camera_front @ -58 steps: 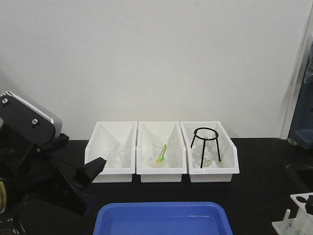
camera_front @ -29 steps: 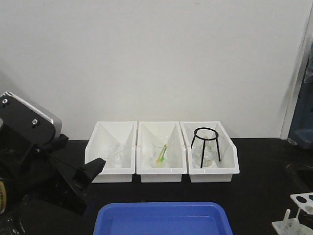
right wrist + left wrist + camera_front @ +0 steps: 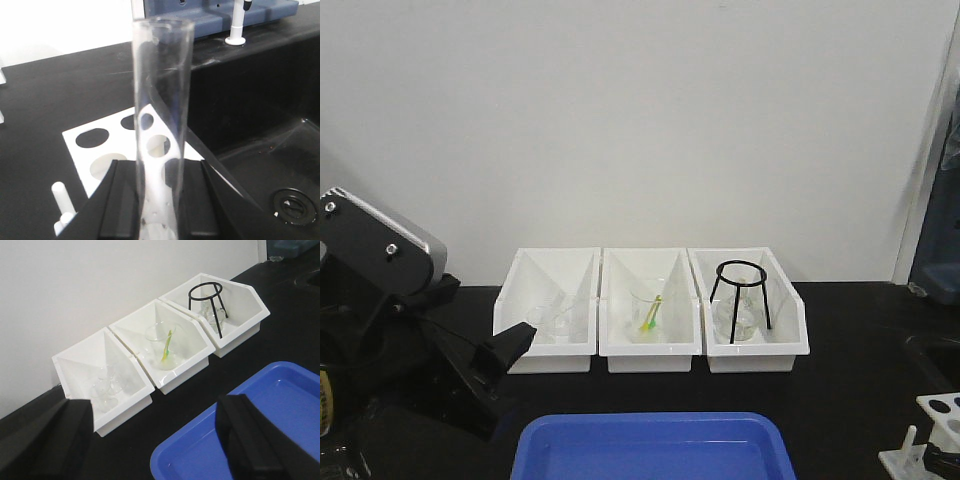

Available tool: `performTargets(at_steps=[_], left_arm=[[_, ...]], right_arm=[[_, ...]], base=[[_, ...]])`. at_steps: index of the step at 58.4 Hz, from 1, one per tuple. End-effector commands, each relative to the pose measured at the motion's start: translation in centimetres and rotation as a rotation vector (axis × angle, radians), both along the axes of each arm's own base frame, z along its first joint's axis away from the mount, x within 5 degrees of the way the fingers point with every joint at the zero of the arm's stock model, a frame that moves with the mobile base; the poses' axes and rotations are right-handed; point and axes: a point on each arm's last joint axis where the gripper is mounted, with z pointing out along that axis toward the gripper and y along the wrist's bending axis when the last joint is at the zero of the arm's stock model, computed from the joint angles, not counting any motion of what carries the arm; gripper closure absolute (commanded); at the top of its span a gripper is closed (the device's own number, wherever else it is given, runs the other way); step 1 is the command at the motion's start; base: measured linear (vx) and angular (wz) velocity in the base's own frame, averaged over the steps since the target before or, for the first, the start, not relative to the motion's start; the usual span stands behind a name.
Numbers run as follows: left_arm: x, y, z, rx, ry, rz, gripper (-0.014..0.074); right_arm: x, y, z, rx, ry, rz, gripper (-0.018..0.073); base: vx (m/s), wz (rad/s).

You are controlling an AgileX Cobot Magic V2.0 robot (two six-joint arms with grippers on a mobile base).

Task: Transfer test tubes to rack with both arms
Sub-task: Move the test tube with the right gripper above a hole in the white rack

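My right gripper (image 3: 159,172) is shut on a clear glass test tube (image 3: 162,75) and holds it upright, open rim up, just above the white rack (image 3: 117,145) with its round holes and short pegs (image 3: 61,197). In the front view only a corner of the rack (image 3: 938,420) shows at the bottom right, and a dark tip of the right gripper shows over it. My left gripper (image 3: 155,412) is open and empty, low over the black table between the left white bin (image 3: 80,360) and the blue tray (image 3: 280,405). One of its fingers (image 3: 510,345) shows in the front view.
Three white slanted bins (image 3: 650,350) stand in a row at the wall: clear glassware (image 3: 107,390) in the left, a beaker with a green-yellow stick (image 3: 650,315) in the middle, a black tripod stand (image 3: 740,295) in the right. A black sink (image 3: 280,195) lies right of the rack.
The left arm and the bins have not moved. At the right edge of the front view a dark shape over the rack is now lower down, and more of the rack's top shows.
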Motion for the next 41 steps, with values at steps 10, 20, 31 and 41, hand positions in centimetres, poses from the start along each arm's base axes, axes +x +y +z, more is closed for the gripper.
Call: performTargets(at_steps=[10,20,31,41], left_arm=[[-0.54,-0.05,1.95,-0.042,-0.077,-0.040,0.0004],[-0.55,-0.07,1.96,-0.043,-0.078,-0.042,0.0004],[-0.55,-0.08,1.97,-0.044,-0.079,-0.043,0.0004],[-0.55,-0.08,1.97,-0.044,-0.079,-0.043,0.0004]], right_arm=[[0.71,-0.38,1.28,-0.040,-0.128,-0.014,0.0563],[0.75,-0.40,1.17,-0.046,-0.132,-0.016,0.0529],[0.76,-0.42,1.34,-0.055,-0.149,-0.016,0.0394],[0.77,-0.41,1.36,-0.056,-0.151,-0.015,0.0221]], base=[[0.00,0.00],[0.00,0.00],[0.00,0.00],[0.00,0.00]])
